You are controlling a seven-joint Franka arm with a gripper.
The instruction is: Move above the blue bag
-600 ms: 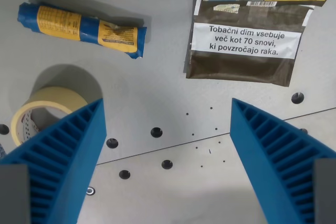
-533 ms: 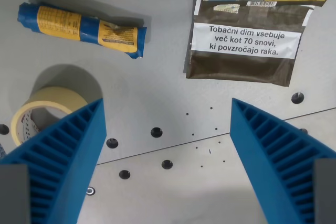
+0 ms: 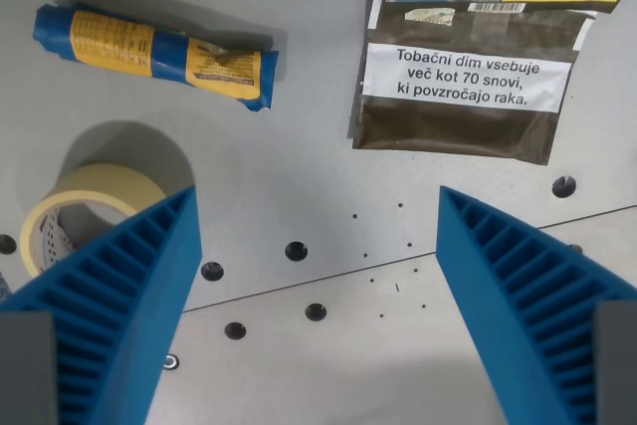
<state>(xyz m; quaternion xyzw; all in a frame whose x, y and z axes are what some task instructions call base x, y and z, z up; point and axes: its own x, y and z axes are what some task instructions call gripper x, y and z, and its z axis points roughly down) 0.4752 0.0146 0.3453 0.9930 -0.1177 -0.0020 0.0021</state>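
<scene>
The blue bag [image 3: 154, 55] is a rolled blue packet with a yellow label. It lies on the grey table at the wrist view's upper left, slanting down to the right. My gripper [image 3: 318, 306] is open and empty. Its two blue ribbed fingers [image 3: 109, 316] stand wide apart at the lower left and lower right of the view. The bag is up and to the left of the gap between them, well apart from both fingers.
A brown tobacco pouch [image 3: 468, 67] with a white warning label lies at the upper right. A roll of beige masking tape [image 3: 85, 211] sits at the left, partly behind the left finger. The grey table [image 3: 299, 176] has several small holes and a seam.
The whole scene has shifted very slightly, by a pixel or two; the camera barely moved. The fingers keep the same opening.
</scene>
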